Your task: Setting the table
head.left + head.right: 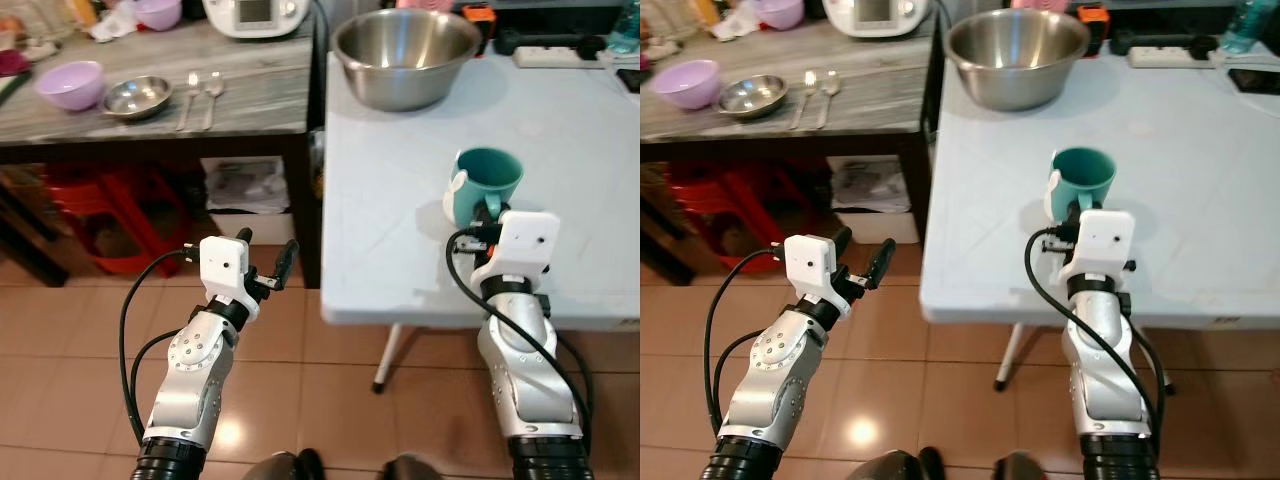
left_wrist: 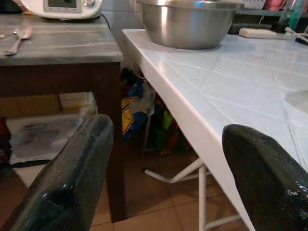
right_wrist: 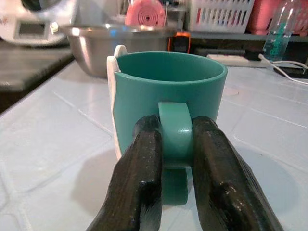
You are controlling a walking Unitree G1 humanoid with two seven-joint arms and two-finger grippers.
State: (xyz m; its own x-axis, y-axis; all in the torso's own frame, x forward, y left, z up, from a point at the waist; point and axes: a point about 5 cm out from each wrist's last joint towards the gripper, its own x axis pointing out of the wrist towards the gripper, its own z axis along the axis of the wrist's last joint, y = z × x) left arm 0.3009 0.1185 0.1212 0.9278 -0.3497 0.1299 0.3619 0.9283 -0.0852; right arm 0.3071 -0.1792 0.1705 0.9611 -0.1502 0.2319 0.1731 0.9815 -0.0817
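A teal mug (image 1: 487,178) is held upright just above the white table (image 1: 560,140) near its front edge. My right gripper (image 1: 487,212) is shut on the mug's handle (image 3: 175,126), one black finger on each side of it. The mug (image 3: 168,96) looks empty inside. My left gripper (image 1: 268,262) hangs open in the air to the left of the table, over the tiled floor, with nothing between its fingers (image 2: 72,178). On the grey side counter lie a fork and a spoon (image 1: 200,95), a small steel bowl (image 1: 136,97) and a purple bowl (image 1: 70,84).
A large steel mixing bowl (image 1: 405,55) sits at the table's far left corner. A power strip (image 1: 560,57) lies at the back right. A white appliance (image 1: 255,14) stands on the counter. A red plastic stool and a white box (image 1: 248,195) sit under the counter.
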